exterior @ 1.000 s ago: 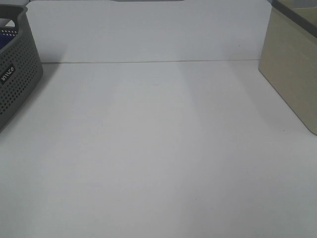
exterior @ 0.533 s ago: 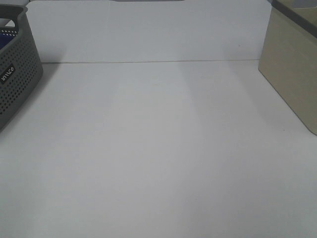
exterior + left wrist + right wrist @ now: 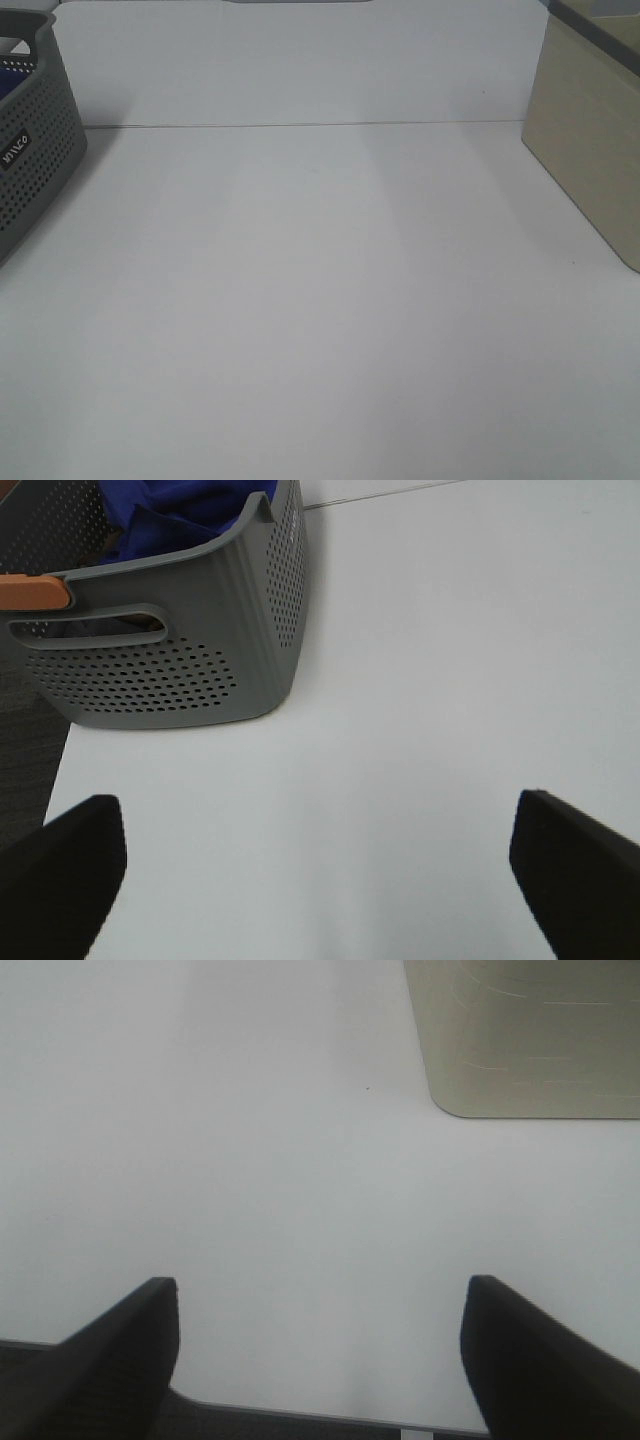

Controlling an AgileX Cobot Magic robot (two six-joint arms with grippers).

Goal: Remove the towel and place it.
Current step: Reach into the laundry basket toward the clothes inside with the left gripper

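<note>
The royal-blue towel [image 3: 180, 505] lies bunched inside the grey perforated basket [image 3: 190, 650]. In the exterior high view only a sliver of the towel [image 3: 12, 75] shows in the basket [image 3: 40, 150] at the far left edge. My left gripper [image 3: 320, 880] is open and empty over the bare white table, a short way from the basket's handle side. My right gripper [image 3: 320, 1360] is open and empty above the table near its front edge. Neither gripper shows in the exterior high view.
A beige box [image 3: 590, 140] stands at the right of the table; it also shows in the right wrist view [image 3: 520, 1040]. An orange strip [image 3: 35, 592] sits by the basket's rim. A white back wall meets the table [image 3: 320, 300] behind.
</note>
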